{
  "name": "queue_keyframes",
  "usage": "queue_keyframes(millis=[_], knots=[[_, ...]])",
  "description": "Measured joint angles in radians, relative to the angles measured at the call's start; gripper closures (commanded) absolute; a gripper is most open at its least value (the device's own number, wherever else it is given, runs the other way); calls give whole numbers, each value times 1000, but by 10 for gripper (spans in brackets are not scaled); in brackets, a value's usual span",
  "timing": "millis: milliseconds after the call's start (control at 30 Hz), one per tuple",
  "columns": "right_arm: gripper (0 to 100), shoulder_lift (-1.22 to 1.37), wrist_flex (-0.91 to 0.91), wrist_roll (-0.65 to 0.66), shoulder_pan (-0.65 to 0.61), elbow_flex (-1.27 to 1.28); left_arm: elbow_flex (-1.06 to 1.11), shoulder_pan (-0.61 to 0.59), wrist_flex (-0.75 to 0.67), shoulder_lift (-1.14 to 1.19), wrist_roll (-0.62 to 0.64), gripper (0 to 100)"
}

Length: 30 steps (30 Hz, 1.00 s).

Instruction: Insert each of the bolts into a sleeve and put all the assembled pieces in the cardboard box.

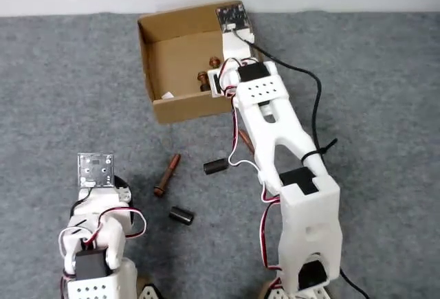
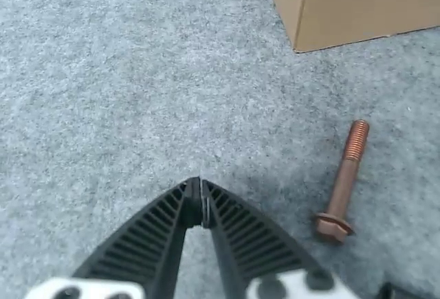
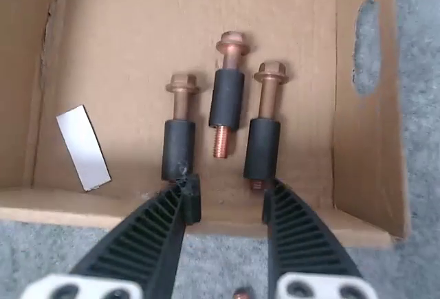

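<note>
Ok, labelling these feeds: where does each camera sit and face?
High view: fixed overhead, looking down at cardboard box, loose bolt, sleeves; left arm and right arm show.
Left wrist view: on left wrist, facing the carpet past the shut left gripper.
Right wrist view: on right wrist, facing into the box past the open right gripper.
Shared: loose bolt, in high and left wrist views.

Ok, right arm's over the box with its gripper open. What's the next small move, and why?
Probably back the right gripper out of the cardboard box: its jaws stand open and three assembled pieces already lie inside. A bolt, one sleeve and a second sleeve lie loose on the carpet, near the shut left gripper.
</note>
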Motion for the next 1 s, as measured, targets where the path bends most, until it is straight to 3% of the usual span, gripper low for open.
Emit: queue_keyframes(millis=[300, 600, 1000], knots=[[990, -107, 147, 3, -5, -25, 0, -20, 0, 0, -2, 995], [990, -238, 422, 5, -86, -25, 0, -69, 0, 0, 0, 995], [973, -247, 773, 344, -176, -26, 0, -69, 0, 0, 0, 995]])
